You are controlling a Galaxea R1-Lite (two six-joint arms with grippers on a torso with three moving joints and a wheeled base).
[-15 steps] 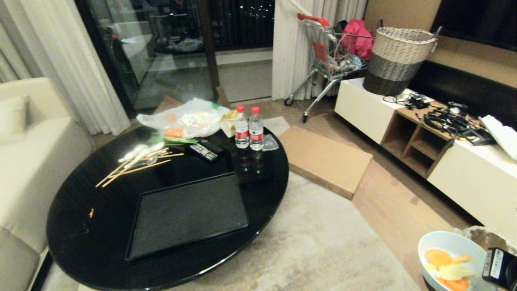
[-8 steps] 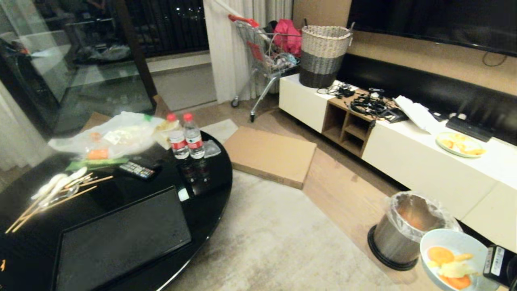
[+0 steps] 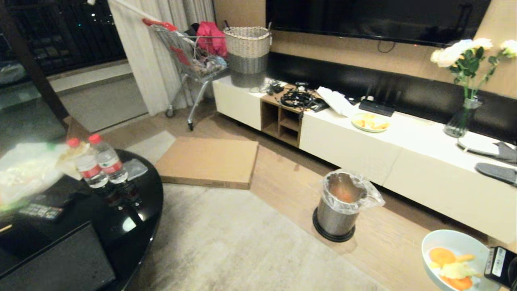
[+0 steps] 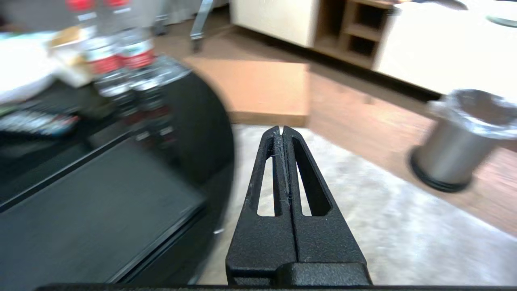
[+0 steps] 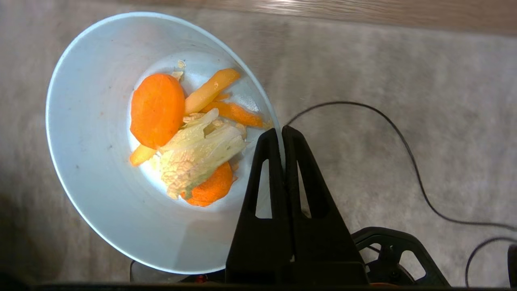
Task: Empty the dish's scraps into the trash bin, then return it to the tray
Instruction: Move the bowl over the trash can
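A: What does your head view give you?
B: Your dish (image 3: 456, 258) sits at the lower right, scraps (image 3: 450, 266) inside; the trash bin (image 3: 338, 206) stands on the floor well apart, the tray (image 3: 56, 266) on the black table (image 3: 141, 202).
A: Left wrist?
B: Your left gripper (image 4: 282, 133) is pressed together over the rug (image 4: 383, 210).
A: Right wrist?
B: Your right gripper (image 5: 281, 135) pinches the dish (image 5: 101, 161) rim

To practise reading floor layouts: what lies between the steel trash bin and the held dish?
In the head view, only bare wooden floor separates the trash bin from the dish pinched by the right gripper.
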